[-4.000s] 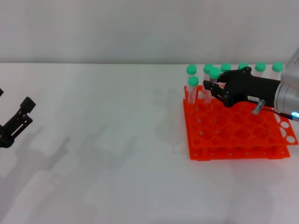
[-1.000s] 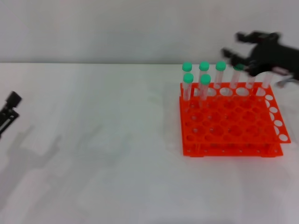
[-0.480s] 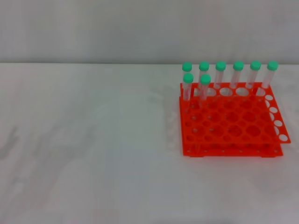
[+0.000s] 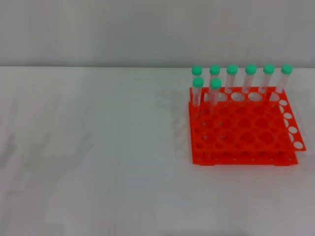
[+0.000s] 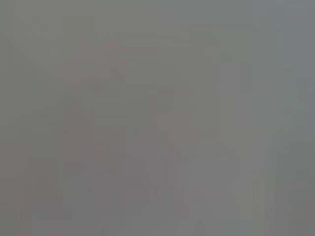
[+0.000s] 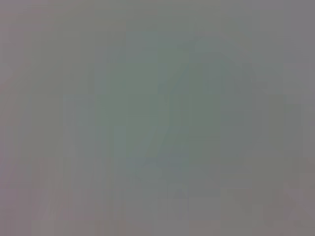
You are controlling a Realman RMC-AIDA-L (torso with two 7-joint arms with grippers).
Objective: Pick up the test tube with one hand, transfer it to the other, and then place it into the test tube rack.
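The orange-red test tube rack stands on the white table at the right in the head view. Several clear tubes with green caps stand upright in it. Most form a row along its far edge, from one at the left to one at the right. Two more stand in the second row at the left, one of them just in front of the far row. I cannot tell which tube is the task's own. Neither gripper shows in any view. Both wrist views are plain grey with nothing to make out.
The white table stretches wide to the left of the rack and in front of it. A pale wall rises behind the table's far edge.
Four seconds ago the right gripper was over the rack's far rows; one second ago it was lifting away at the upper right. The left gripper slid off the left edge. Both are gone now.
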